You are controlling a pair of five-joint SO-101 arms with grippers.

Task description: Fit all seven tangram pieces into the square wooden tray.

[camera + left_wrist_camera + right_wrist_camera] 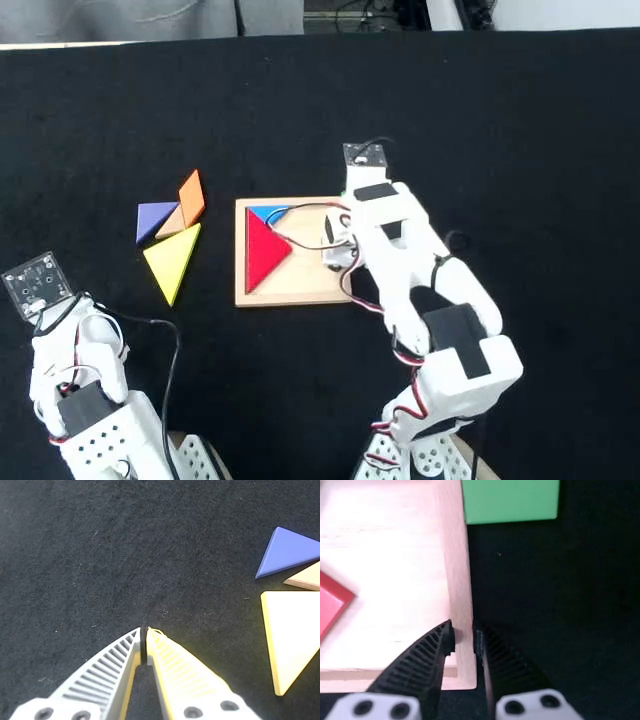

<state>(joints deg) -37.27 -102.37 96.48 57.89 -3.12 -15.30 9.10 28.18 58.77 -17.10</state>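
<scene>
My right pincer (464, 636) is pinched on the side wall of the tray (457, 580), with one finger inside and one outside. I think I hold it this way so the tray will not slide, or so I can nudge it. Inside the tray, off to the side of my inner finger, the red triangle (330, 605) lies flat on the tray floor. A blue piece (265, 212) lies next to it. Ahead of this pincer, just outside the wall, sits a green block (510, 500) that is not in yet.

My left pincer (145, 630) is squeezed together with nothing in it, low over the black cloth (100, 555). Ahead of it and off to one side wait the yellow triangle (290, 635), the purple triangle (290, 550) and a tan piece (307, 577), close together. An orange piece (192, 195) lies with them. I think most of the job is not done yet
</scene>
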